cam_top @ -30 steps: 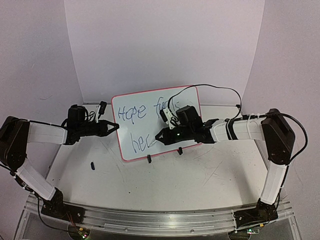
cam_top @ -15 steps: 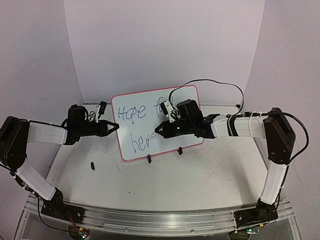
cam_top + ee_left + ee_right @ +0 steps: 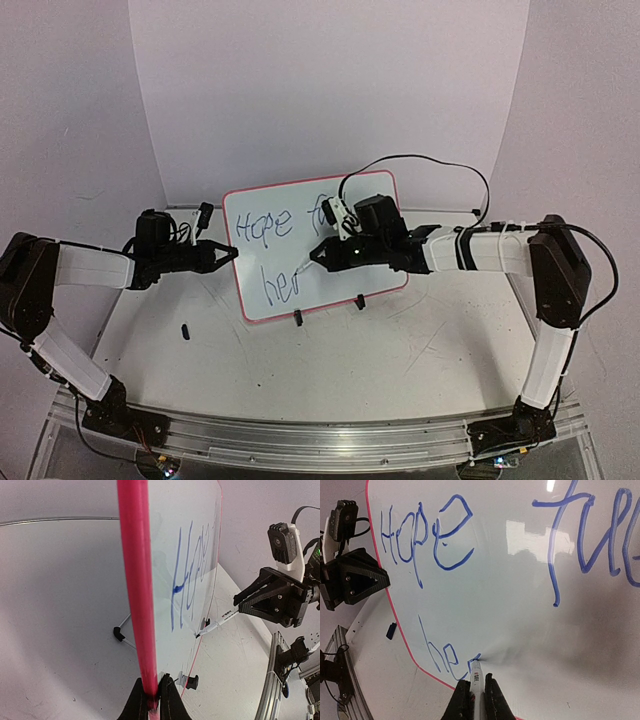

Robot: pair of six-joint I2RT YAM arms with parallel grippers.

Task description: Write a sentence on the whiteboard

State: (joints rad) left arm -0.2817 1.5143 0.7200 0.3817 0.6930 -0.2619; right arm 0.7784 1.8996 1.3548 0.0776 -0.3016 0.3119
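Note:
The whiteboard point(image 3: 275, 255) stands tilted on two black clip feet at the table's middle. It also shows in the left wrist view point(image 3: 195, 555) and the right wrist view point(image 3: 510, 605). The sentence point(image 3: 270, 225) in blue reads "Hope fue.." on top and "he.." below point(image 3: 445, 657). My left gripper point(image 3: 230, 253) is shut on the board's red left rim point(image 3: 135, 580). My right gripper point(image 3: 316, 256) is shut on a white marker point(image 3: 476, 677), its tip touching the board after "he". The marker also shows in the left wrist view point(image 3: 220, 621).
A small black marker cap point(image 3: 186, 329) lies on the white table point(image 3: 330, 370) left of the board. A black cable point(image 3: 440, 170) arcs over the right arm. White walls close in behind and at both sides.
My right gripper moved up and slightly right along the board's lower line with the marker, adding a stroke after "he". The left gripper and board stayed still.

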